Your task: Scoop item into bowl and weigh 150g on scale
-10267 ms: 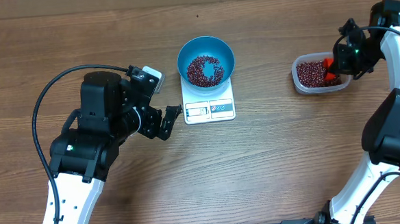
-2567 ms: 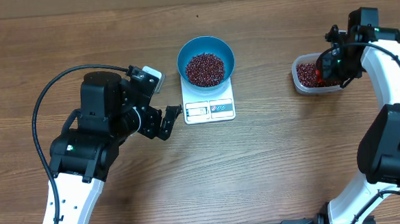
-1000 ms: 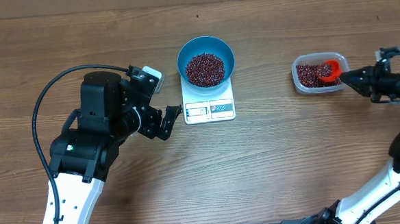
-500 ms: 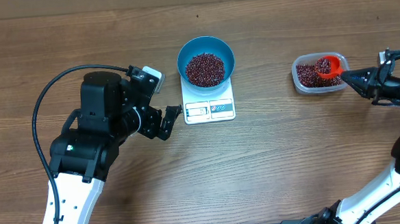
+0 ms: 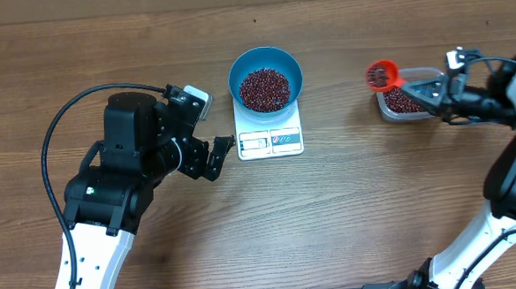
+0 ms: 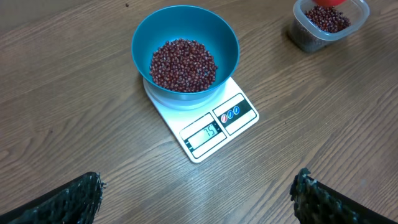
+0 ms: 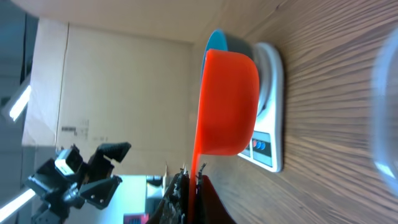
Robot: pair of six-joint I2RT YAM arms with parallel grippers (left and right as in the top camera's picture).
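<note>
From overhead, the blue bowl [image 5: 265,63] sits on the white scale [image 5: 270,142] near the middle of the wooden surface [image 5: 350,219]. A heap of dark red beans [image 5: 264,89] fills its bottom. The left hand [image 5: 218,157] rests just left of the scale's display edge, touching nothing, its fingers spread wide. To the right, the right hand [image 5: 434,92] is clamped on the handle of an orange scoop [image 5: 382,72]. The scoop carries some beans and hangs over the corner of a clear tub [image 5: 398,107] that faces the bowl. More beans lie in the tub.

The left wrist camera looks down on the bowl, the beans and the scale. The scale's display and buttons face the camera, but the digits are too small to read surely. The two black fingers [image 6: 68,198] stand far apart at the lower corners, with nothing between them. The tub is at the top right.

In the right wrist view, the scoop's cup [image 7: 227,102] is seen side-on. Its thin handle is pinched between the closed fingers [image 7: 181,190] at the bottom. The scale and the bowl's rim show beyond it.
</note>
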